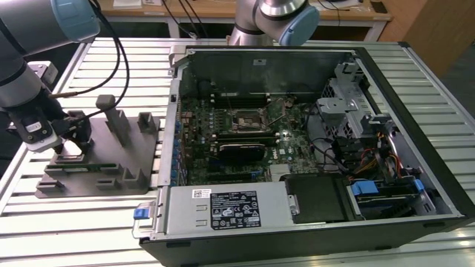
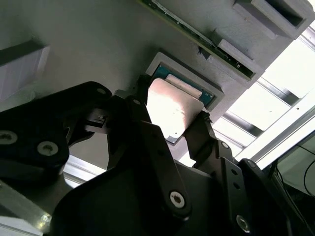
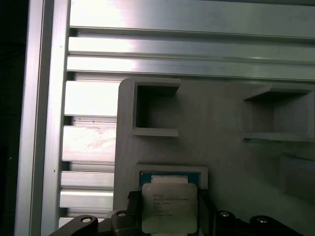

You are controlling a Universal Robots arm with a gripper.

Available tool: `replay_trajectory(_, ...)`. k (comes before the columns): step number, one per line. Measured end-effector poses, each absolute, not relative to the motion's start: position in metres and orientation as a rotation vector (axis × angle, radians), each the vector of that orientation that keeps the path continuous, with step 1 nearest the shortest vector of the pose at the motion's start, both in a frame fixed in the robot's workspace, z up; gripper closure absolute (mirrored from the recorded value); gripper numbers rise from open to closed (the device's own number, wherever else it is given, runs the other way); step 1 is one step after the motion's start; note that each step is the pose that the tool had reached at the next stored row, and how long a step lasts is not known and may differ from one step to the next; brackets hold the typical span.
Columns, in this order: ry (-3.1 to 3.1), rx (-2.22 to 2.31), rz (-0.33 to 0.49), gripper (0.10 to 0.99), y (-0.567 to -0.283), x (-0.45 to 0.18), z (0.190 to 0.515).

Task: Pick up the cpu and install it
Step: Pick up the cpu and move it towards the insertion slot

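The cpu (image 2: 172,110), a flat square chip with a pale silver top, sits between the two black fingers of my gripper (image 2: 170,123), which is shut on its opposite edges. In the first wrist view the cpu (image 3: 170,206) still sits in a grey-rimmed square pocket (image 3: 172,173) of the grey plastic fixture (image 3: 216,128). In the exterior view my gripper (image 1: 63,147) stands low over the fixture (image 1: 97,167) at that view's left, and the chip shows as a bright patch between the fingers. The motherboard socket (image 1: 243,119) lies inside the open computer case (image 1: 386,89).
Upright blocks (image 1: 119,125) rise from the fixture beside my gripper. A circuit strip (image 1: 82,166) lies on the fixture. A silver power supply box (image 1: 222,208) fills the case's near corner. A second arm (image 1: 278,19) stands behind the case. The table (image 1: 74,228) is slatted aluminium.
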State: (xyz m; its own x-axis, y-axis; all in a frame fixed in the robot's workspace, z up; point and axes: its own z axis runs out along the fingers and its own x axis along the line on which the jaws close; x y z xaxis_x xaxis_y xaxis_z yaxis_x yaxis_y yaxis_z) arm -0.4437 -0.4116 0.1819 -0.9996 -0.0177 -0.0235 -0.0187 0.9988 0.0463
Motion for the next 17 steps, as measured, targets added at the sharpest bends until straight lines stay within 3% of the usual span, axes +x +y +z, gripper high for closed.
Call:
replay_trajectory(1,3.117,-0.028,0.072,0.545,-0.412,-0.444,0.182)
replay_trajectory(17,3.117,-0.028,0.073,0.545,-0.412,-0.444,0.195)
